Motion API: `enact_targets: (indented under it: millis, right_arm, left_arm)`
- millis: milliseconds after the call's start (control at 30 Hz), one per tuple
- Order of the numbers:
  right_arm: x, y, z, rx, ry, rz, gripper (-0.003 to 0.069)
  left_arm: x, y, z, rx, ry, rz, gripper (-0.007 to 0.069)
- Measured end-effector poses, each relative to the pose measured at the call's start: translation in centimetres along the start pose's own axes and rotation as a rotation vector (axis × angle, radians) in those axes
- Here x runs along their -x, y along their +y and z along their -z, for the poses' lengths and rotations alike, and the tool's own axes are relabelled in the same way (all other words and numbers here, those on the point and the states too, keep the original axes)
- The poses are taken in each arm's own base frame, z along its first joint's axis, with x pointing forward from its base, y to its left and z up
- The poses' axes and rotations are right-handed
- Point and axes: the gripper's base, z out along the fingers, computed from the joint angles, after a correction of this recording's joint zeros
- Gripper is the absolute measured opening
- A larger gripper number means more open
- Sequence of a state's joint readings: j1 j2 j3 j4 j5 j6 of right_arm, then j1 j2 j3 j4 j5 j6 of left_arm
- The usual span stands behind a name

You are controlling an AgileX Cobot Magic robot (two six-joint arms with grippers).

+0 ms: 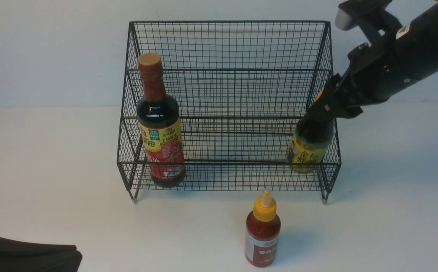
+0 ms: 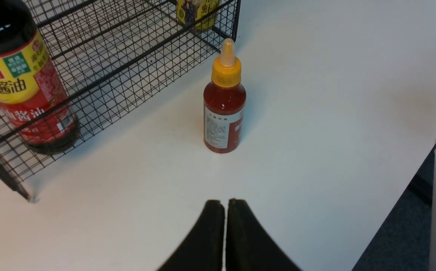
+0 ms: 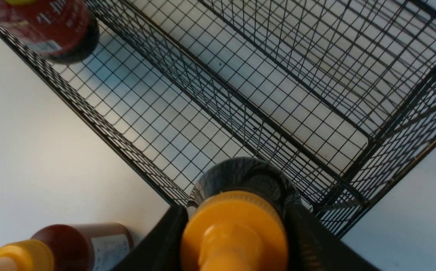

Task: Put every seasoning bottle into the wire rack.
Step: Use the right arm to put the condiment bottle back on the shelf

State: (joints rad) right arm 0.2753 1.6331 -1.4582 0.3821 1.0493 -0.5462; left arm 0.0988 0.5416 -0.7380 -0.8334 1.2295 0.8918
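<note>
left pincer (image 2: 224, 206) lower left, tips together. small red bottle (image 1: 262, 236) on bench (image 1: 392, 226), label blurred. tall bottle (image 1: 161, 128) reads "酱油". right pincer (image 1: 325, 108) clamped on squat bottle (image 1: 309, 147).

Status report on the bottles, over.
Right gripper shut on squat bottle, in rack, lower tier. Left gripper shut, empty. Tall bottle racked; red bottle outside, in front. Nothing blocking.
</note>
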Motion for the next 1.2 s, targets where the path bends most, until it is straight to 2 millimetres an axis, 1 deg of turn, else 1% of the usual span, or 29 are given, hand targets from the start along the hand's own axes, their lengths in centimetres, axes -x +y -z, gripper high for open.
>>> enact_targets:
  millis: [67, 133, 333, 633, 700, 800, 833, 900, 933, 1033, 1100, 1133, 1167, 1200]
  right_arm:
    - [-0.1, -0.1, -0.4, 0.003, 0.009, -0.003, 0.0301]
    - [-0.2, -0.4, -1.4, 0.008, 0.027, -0.01, 0.0301]
    - [-0.4, -0.7, -2.6, 0.016, 0.052, -0.018, 0.0301]
    - [-0.4, -0.8, -2.8, 0.017, 0.056, -0.02, 0.0304]
    - [-0.4, -0.8, -2.8, 0.017, 0.055, -0.021, 0.0319]
    - [-0.2, -0.7, -2.8, 0.02, 0.041, -0.027, 0.0368]
    - [-0.2, -0.7, -2.7, 0.019, 0.04, -0.027, 0.0374]
    - [0.0, -0.7, -2.5, 0.019, 0.035, -0.025, 0.041]
    - [0.0, -0.7, -2.5, 0.019, 0.034, -0.026, 0.041]
    - [0.8, -0.7, -1.4, 0.021, 0.039, -0.038, 0.0428]
    - [1.5, -0.6, -0.2, 0.015, 0.056, -0.042, 0.043]
    - [1.5, -0.6, -0.1, 0.018, 0.065, -0.044, 0.043]
    - [2.2, -0.6, 1.2, -0.005, 0.071, -0.059, 0.043]
    - [2.6, -0.7, 1.8, -0.027, 0.062, -0.073, 0.043]
  left_arm:
    - [0.0, 0.0, 0.0, -0.004, 0.003, 0.0, -0.0005]
    - [0.0, 0.0, 0.0, -0.004, 0.003, 0.0, -0.0005]
    - [-0.1, -0.1, 0.0, -0.008, 0.006, 0.0, -0.0005]
    - [-0.1, -0.1, 0.0, -0.011, 0.009, -0.001, -0.0005]
    - [-0.1, -0.1, 0.0, -0.011, 0.009, -0.001, -0.0005]
    - [-0.1, -0.1, 0.0, -0.011, 0.009, -0.001, -0.0005]
    - [-0.1, -0.1, 0.0, -0.011, 0.009, -0.001, -0.0005]
    - [-0.1, -0.1, 0.0, -0.014, 0.011, -0.001, -0.0005]
    - [-0.1, -0.1, 0.0, -0.013, 0.012, -0.001, -0.0005]
    - [-0.1, -0.1, 0.0, -0.012, 0.015, -0.002, -0.0005]
    - [-0.1, -0.1, 0.0, -0.012, 0.016, -0.003, -0.0005]
    - [-0.1, -0.1, 0.0, -0.012, 0.016, -0.003, -0.0005]
    - [-0.2, -0.1, 0.0, -0.012, 0.017, -0.003, -0.0005]
    - [-0.2, -0.1, 0.0, -0.012, 0.018, -0.003, -0.0005]
